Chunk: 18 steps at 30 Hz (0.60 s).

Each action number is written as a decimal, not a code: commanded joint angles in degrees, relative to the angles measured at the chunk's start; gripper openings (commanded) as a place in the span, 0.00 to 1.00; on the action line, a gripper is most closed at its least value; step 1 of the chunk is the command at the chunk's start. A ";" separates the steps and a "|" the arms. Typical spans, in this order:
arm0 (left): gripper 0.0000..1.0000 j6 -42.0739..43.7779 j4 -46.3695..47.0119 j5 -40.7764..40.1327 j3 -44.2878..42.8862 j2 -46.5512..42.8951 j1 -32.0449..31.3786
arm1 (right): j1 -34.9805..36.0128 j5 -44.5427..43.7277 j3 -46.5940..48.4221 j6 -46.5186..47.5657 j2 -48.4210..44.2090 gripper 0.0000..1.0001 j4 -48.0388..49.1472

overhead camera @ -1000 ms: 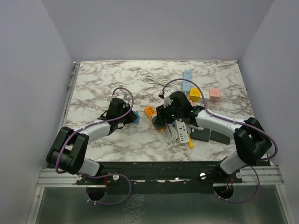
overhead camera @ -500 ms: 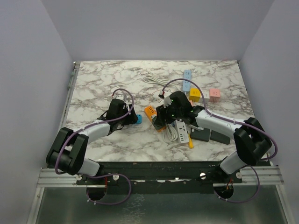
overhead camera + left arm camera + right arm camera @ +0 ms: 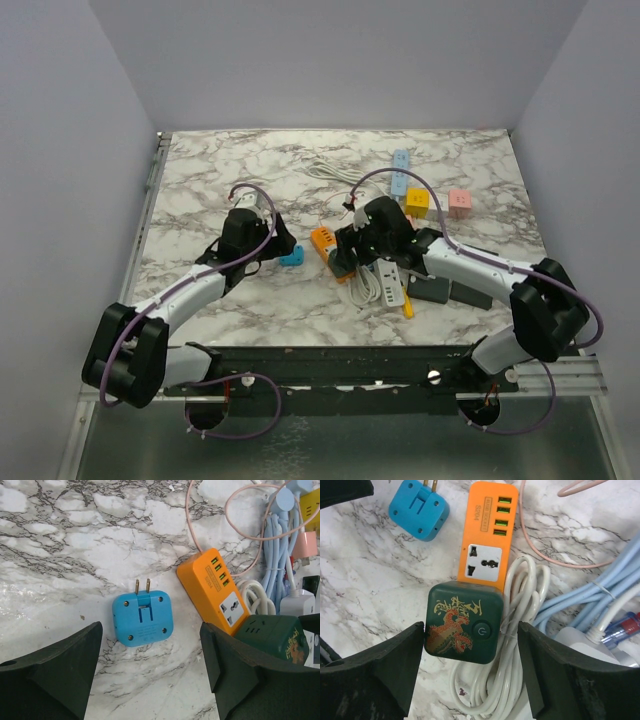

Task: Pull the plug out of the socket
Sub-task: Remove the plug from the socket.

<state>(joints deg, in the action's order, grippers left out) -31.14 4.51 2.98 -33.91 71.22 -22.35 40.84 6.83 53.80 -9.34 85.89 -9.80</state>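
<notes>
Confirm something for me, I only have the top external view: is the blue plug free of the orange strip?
Observer: Yes. The left wrist view shows the blue plug lying flat on the marble table, both prongs bare, apart from the orange strip.
Operator: Is the left gripper holding it?
Observer: No, it is open, its fingers either side of the plug without touching.
Operator: And the right gripper?
Observer: Open too, straddling a dark green cube socket at the strip's end.
</notes>
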 commanded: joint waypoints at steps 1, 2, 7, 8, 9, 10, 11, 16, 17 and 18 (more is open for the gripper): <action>0.82 -2.09 -0.21 3.68 -1.21 -1.42 0.24 | 0.92 -7.43 -0.95 0.25 -3.18 0.78 -3.91; 0.82 -2.37 -0.13 4.07 -1.31 -1.58 0.28 | 1.25 -8.64 -0.87 0.13 -3.52 0.79 -3.91; 0.82 -3.05 -0.14 4.59 -1.39 -2.46 0.29 | 3.31 -10.87 0.35 -0.85 -3.72 0.82 -4.15; 0.82 -3.05 -0.13 4.70 -1.42 -2.57 0.27 | 3.97 -11.53 0.71 -1.26 -3.66 0.83 -4.25; 0.82 -3.05 -0.14 4.74 -1.35 -2.67 0.27 | 4.78 -12.43 1.21 -1.74 -3.48 0.84 -4.44; 0.82 -3.12 -0.19 4.85 -1.27 -2.67 0.29 | 5.57 -13.24 1.64 -2.26 -3.33 0.84 -4.77; 0.82 -3.22 -0.12 4.91 -1.20 -2.67 0.29 | 6.63 -14.53 2.28 -2.86 -3.17 0.85 -5.25; 0.82 -3.48 0.01 4.76 -0.56 -2.74 0.30 | 10.48 -21.89 5.88 -10.44 -1.16 0.84 -8.99; 0.82 -3.49 0.02 4.75 -0.38 -2.71 0.29 | 10.79 -22.71 6.40 -12.20 -0.65 0.84 -9.56; 0.82 -3.49 0.13 4.83 -0.32 -2.67 0.29 | 11.21 -23.45 6.70 -13.63 -0.25 0.84 -9.77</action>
<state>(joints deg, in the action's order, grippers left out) -33.93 4.43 6.66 -33.98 69.63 -22.35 50.70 -9.41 57.45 -15.33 83.72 -16.10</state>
